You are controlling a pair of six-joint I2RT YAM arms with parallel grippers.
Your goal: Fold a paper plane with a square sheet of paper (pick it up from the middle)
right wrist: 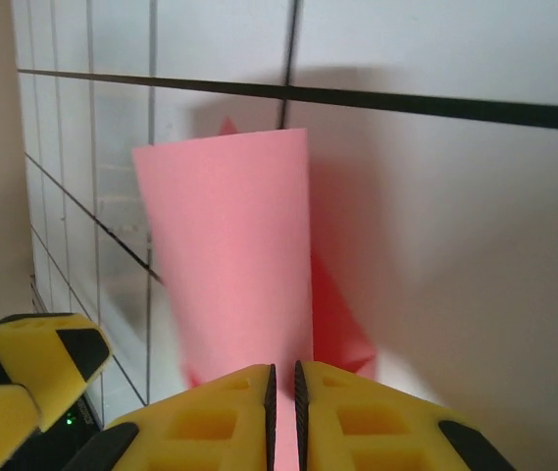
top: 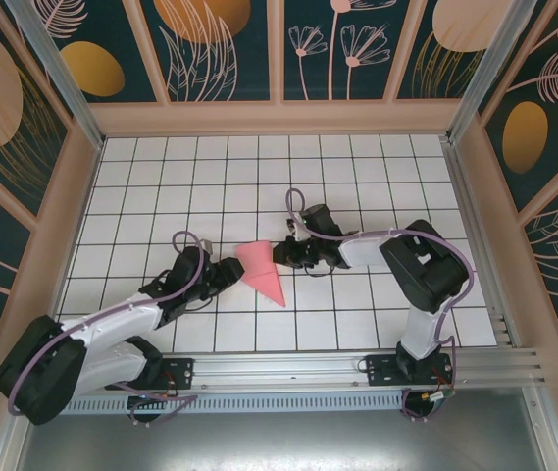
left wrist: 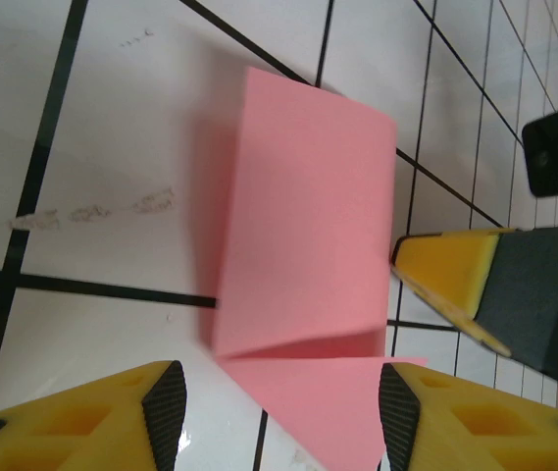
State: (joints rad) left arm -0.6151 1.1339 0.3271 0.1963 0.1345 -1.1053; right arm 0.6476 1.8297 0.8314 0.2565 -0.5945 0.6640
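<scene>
**Top external view.** The half-made paper plane point(top: 262, 271) is lying on the tiled table point(top: 357, 167) near its middle, somewhat toward the near edge. It is showing as a wedge with its point aiming at that edge. The left gripper point(top: 229, 272) is standing just beside its left side, the right gripper point(top: 284, 253) at its broad right corner. Jaw gaps are too small to read here.

**Left wrist view.** The left gripper point(left wrist: 279, 412) is standing moderately wide and gripping nothing, its fingers straddling the paper plane point(left wrist: 308, 216). A lifted flap is casting a shadow to the left. One fingertip point(left wrist: 445, 280) of the right gripper is meeting the flap's right edge.

**Right wrist view.** The right gripper point(right wrist: 283, 407) is pinching almost shut on the paper plane point(right wrist: 229, 255), holding a flap upright.

**Judged progress.** The nose folds are looking done, while wing folds and final creasing are remaining. The flap is hiding the layers beneath it, and the frame is cutting off the tip.
</scene>
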